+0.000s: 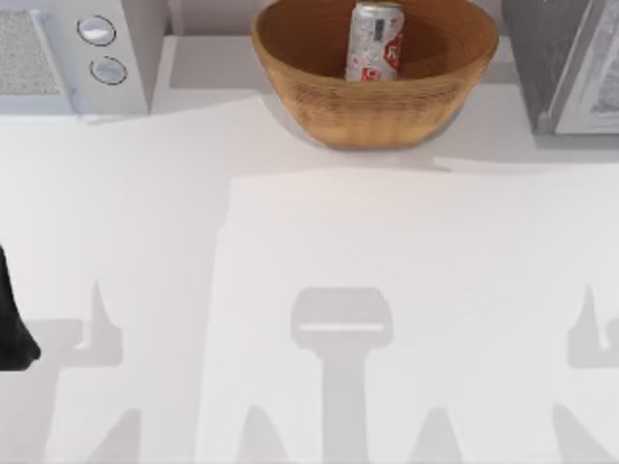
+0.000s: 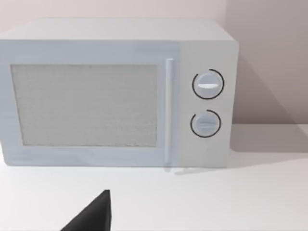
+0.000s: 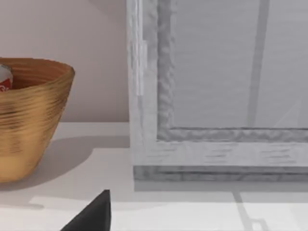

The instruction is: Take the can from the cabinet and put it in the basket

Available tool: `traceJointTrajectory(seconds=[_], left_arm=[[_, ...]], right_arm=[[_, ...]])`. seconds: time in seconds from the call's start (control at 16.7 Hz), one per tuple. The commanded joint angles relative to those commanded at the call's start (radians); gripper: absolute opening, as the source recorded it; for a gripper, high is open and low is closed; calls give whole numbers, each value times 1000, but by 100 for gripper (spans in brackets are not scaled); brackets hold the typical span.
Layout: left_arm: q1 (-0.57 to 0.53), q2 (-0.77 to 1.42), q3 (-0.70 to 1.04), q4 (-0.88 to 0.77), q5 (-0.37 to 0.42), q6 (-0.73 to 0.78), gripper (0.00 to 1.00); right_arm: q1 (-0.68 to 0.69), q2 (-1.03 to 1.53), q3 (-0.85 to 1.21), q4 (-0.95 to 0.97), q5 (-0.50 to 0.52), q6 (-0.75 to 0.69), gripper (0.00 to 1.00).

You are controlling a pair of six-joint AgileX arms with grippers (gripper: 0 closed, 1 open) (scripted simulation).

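At the top centre of the top view we see the can (image 1: 374, 41) standing upright inside the wicker basket (image 1: 319, 92) on the white bench (image 1: 290, 242), the cabinet (image 1: 546, 58) at upper right, a microwave (image 1: 58, 48) at upper left, and we cannot tell how either arm's jaws stand.

Small silver-white metal can (image 1: 374, 41) upright inside large round woven wicker basket (image 1: 319, 101), between white two-knob appliance (image 1: 126, 68) left and dark grey speckled cabinet (image 1: 542, 58) right.

The cabinet (image 3: 216, 96) stands ahead of the tool, the basket (image 3: 29, 120) beside it holding the can (image 3: 5, 79).
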Motion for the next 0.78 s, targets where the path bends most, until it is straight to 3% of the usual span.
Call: traceJointTrajectory(seconds=[0.36,0.78], left_arm=[[0,0,0,0,0,0,100],[0,0,0,0,0,0,100]], right_arm=[[-52,70,25,66,-56,2,100],[-390,562,145,464,-391,10,100]])
